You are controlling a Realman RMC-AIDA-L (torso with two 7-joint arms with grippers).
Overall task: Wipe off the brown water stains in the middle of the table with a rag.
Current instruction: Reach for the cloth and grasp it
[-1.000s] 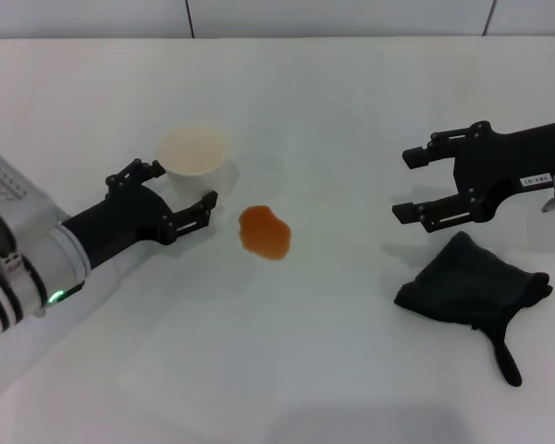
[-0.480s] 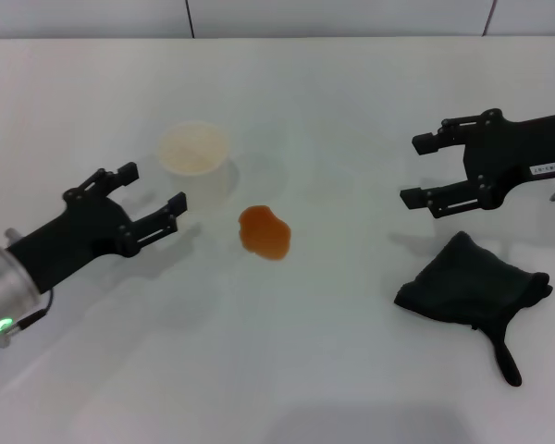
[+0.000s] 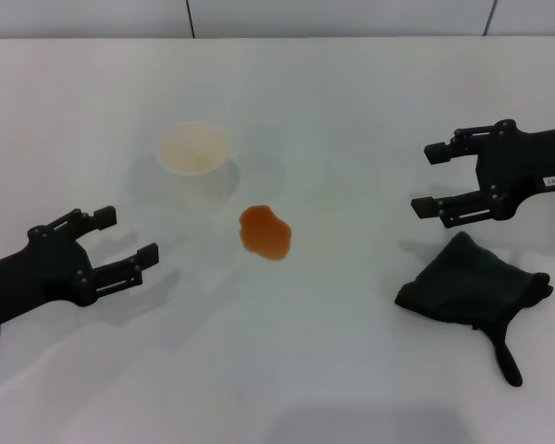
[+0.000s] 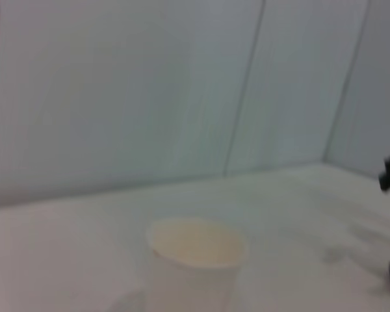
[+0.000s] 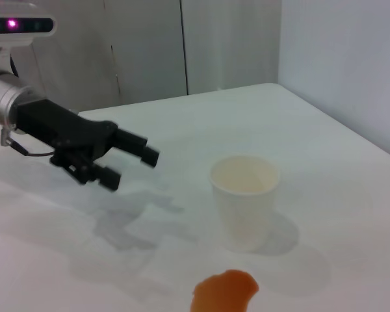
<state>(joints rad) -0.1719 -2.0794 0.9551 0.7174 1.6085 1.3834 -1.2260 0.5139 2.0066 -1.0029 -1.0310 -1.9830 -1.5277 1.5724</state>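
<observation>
Since a second ago the left gripper (image 3: 128, 237) has pulled back from the paper cup (image 3: 195, 164), which it then flanked, toward the robot's left and nearer the robot; it hovers over bare table (image 3: 287, 370), well apart from the cup, its fingers (image 3: 102, 215) apart and holding nothing. The right gripper (image 3: 429, 178) has drifted a little toward the robot's right.

Going left to right in the head view: the left gripper comes first, low and at the near left. Next stands the cup, upright and open-topped, farther back on the white table. Just to the right of the cup and slightly nearer the robot lies the brown stain (image 3: 265, 232), a roundish orange-brown blotch with uneven edges, close to the cup's base but not touching it. Well to the right, the right gripper hangs above the table with its fingers (image 3: 441, 206) spread, gripping nothing. Below it, nearer the robot, the dark rag (image 3: 469, 285) lies bunched on the table, a narrow strip trailing from it toward the robot. The gripper is well above the table, clear of the rag.
</observation>
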